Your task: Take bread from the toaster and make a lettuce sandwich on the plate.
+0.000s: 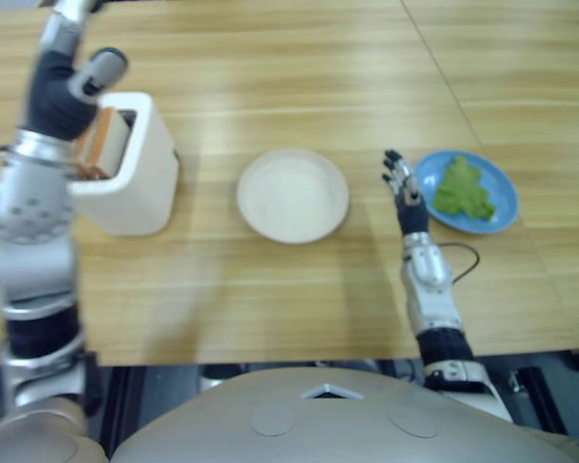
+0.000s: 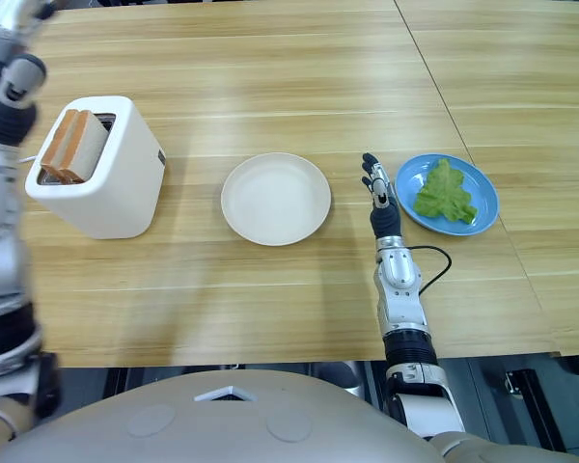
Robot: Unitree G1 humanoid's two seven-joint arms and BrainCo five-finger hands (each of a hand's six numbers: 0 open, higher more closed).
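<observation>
Standing at the left of the pale wooden table (image 2: 222, 77): a white box-shaped toaster (image 2: 116, 193), with brown bread slices (image 2: 72, 145) upright in its slot. Centre: a round cream plate (image 2: 275, 198). Right: a round blue plate (image 2: 482, 214) holding a green lettuce leaf (image 2: 444, 191). Right hand (image 2: 378, 193): low over the table between the two plates (just beside the blue one's rim), fingers stretched out, holding nothing. Left hand (image 1: 63, 92): raised over the toaster's left side, well clear of the bread; its grip I cannot tell.

Left hand (image 1: 69, 85) raised clear of the toaster (image 1: 140, 183); right hand (image 1: 403, 185) outstretched between plate (image 1: 292, 195) and lettuce (image 1: 463, 188).
</observation>
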